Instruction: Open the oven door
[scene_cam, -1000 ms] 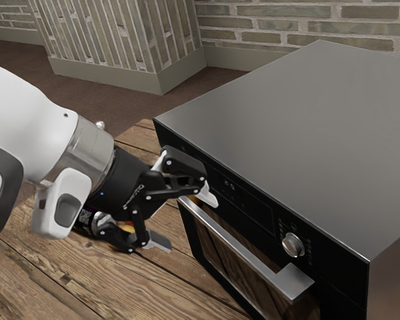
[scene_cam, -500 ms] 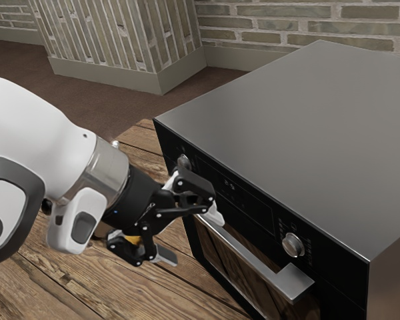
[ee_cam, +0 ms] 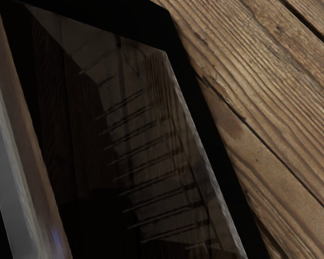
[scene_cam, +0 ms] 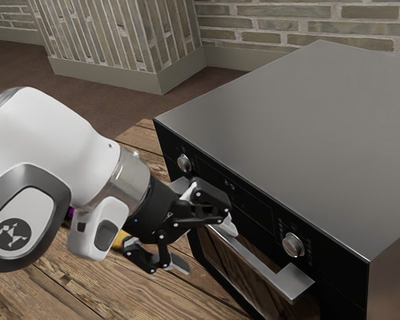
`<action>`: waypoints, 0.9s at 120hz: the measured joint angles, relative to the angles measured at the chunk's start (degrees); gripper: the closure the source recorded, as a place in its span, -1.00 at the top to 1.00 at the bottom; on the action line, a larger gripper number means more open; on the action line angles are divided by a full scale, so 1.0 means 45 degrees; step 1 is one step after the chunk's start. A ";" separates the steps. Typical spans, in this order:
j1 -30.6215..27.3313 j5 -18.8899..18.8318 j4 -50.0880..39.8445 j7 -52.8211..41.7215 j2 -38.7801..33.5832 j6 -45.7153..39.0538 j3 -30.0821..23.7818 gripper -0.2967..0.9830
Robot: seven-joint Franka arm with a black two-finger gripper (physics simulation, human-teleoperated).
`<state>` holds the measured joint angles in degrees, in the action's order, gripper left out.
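And the gripper (scene_cam: 205,245) is on the move, sliding along the oven's front toward the exterior view's right and dropping slightly, with the left-hand control knob (scene_cam: 184,163), covered a second ago, now in full sight! The jaws are open, well spread, nothing gripped; the upper fingertip is right by the far end of the metal door handle (scene_cam: 253,257), though whether it touches I can't tell. The oven door (ee_cam: 140,135) itself hasn't budged, shut flush in the front of the oven (scene_cam: 287,133), its dark glass close under the hand in the wrist view. So it's still the approach, I'd say: the move has brought the hand to the bar, but the opening is all to come. Next it likely needs one finger behind that handle before any pull, and a shallow hook could slip off. Down below, a worn plank table (scene_cam: 120,293) carries the oven, with something yellow (scene_cam: 121,240) mostly hidden behind the arm. Beyond, brown flooring (scene_cam: 27,67) runs to a brick wall (scene_cam: 273,28) and a brick-clad pillar (scene_cam: 113,33) with a pale skirting.
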<state>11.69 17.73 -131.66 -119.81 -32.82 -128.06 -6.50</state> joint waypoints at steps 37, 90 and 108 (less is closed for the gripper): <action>0.0019 0.0016 -0.1683 0.0050 -0.2008 0.0125 -0.0351 0.41; -0.3093 -0.4378 1.7495 0.7497 0.9399 1.0534 0.3591 0.52; -0.2824 -0.3047 1.5228 1.0566 1.0296 1.1042 0.3882 0.53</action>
<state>-1.02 4.02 -63.13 -72.27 13.52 -78.37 10.97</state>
